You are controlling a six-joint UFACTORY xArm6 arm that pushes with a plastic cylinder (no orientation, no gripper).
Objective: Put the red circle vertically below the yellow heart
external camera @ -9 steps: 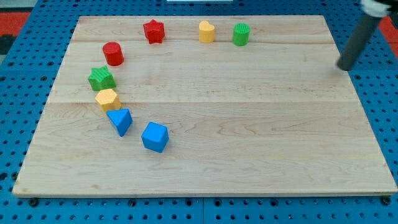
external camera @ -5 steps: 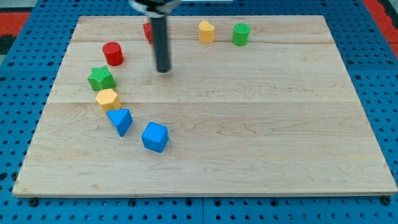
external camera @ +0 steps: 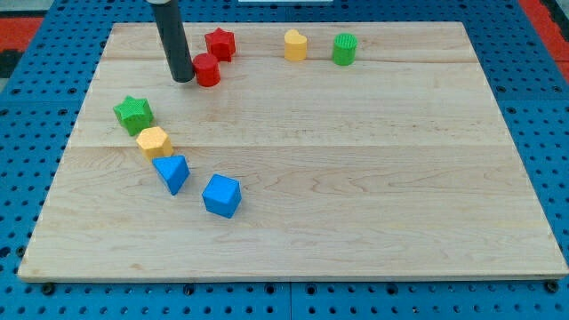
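My tip (external camera: 183, 79) rests on the wooden board (external camera: 356, 178) near its top-left part, pressed against the left side of the red circle (external camera: 207, 70); being a bare rod, I grasp nothing and only touch that block from the side. The red circle sits just below and slightly left of the red star (external camera: 220, 44), the two almost touching. The yellow heart (external camera: 295, 44) stands along the view's top edge, to the right of the red star, and the red circle lies well to its left and a little lower. Just right of the yellow heart is the green cylinder (external camera: 344, 49). Down the view's left side runs a loose chain of blocks: the green star (external camera: 133, 113) is uppermost, the yellow hexagon (external camera: 154, 141) just below and to its right, then the blue triangle (external camera: 172, 172) under that, and the blue cube (external camera: 221, 196) lower and further right. My tip is well apart from all four of these.
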